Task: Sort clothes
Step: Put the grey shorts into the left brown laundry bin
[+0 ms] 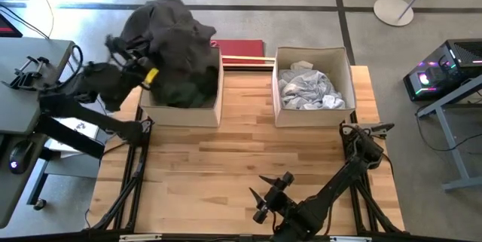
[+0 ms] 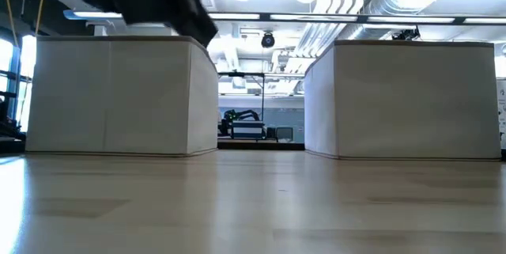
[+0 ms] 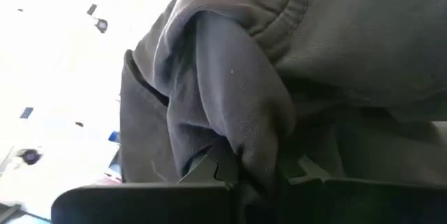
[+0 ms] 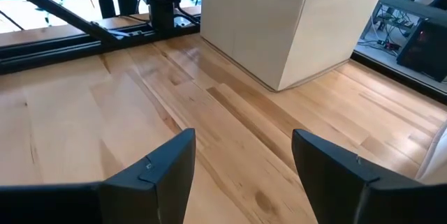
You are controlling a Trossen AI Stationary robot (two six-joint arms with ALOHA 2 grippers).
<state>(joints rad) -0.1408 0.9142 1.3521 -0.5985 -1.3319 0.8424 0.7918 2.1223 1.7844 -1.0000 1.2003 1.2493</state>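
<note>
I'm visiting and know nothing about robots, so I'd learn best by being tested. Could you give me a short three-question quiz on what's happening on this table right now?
1. True or false: the left hand is shut on the charcoal garment.
2. Which box holds the light grey and white clothes?
A. the left box
B. the right box
C. neither
3. In a few words, how is the right hand, and where?

Key
1. True: the wrist view shows the cloth pinched between its fingers, over the left box.
2. B.
3. Open and empty, low over the bare wooden table near its front edge.
</note>
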